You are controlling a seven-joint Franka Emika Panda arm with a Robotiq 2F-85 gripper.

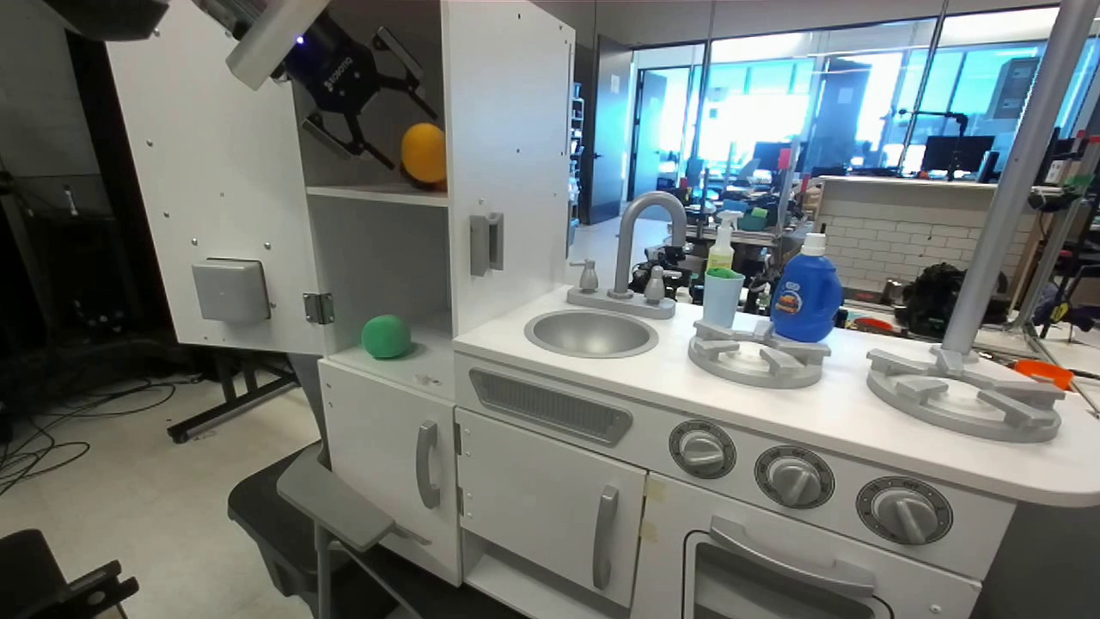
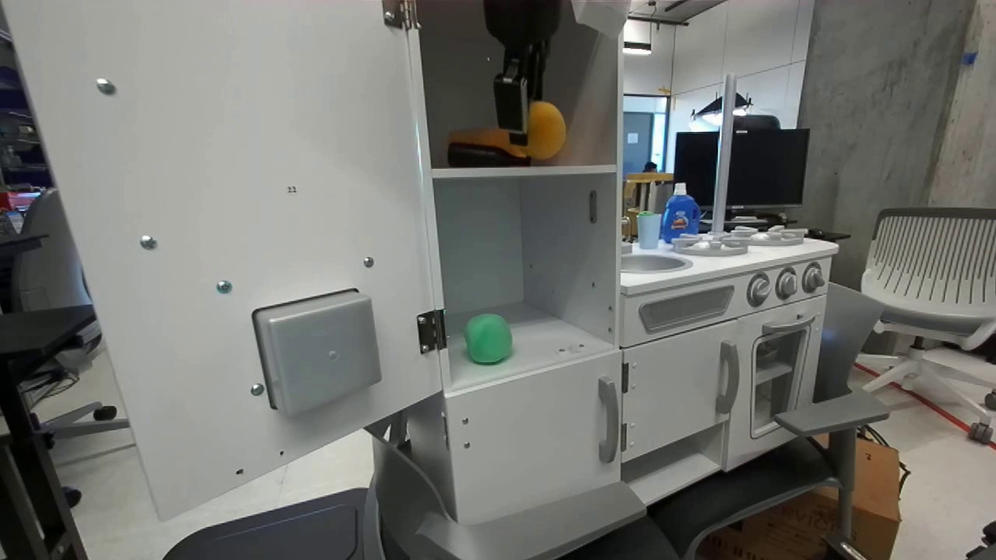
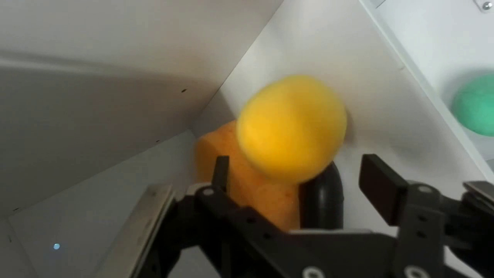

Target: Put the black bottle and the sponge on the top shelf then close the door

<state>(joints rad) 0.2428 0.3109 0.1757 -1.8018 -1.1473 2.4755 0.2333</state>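
Note:
My gripper [image 3: 296, 164] reaches into the upper compartment with its fingers spread wide, gripping nothing. Just past the fingertips is the yellow ball [image 3: 293, 123], apart from both pads; it also shows in both exterior views [image 1: 423, 155] [image 2: 548, 131]. Whether it touches the board or leans on the things beneath it, I cannot tell. The black bottle [image 3: 323, 202] lies on its side on the top shelf [image 2: 580, 169], partly covered by the yellow ball and my gripper in the wrist view. The tall white door [image 2: 233, 171] is swung wide open.
An orange block [image 3: 266, 193] lies beside the bottle on the same shelf. A green ball [image 2: 488, 338] sits on the lower shelf. The cabinet's front side panel [image 1: 507, 112] rises right by the yellow ball, and the sink counter [image 1: 507, 335] adjoins it.

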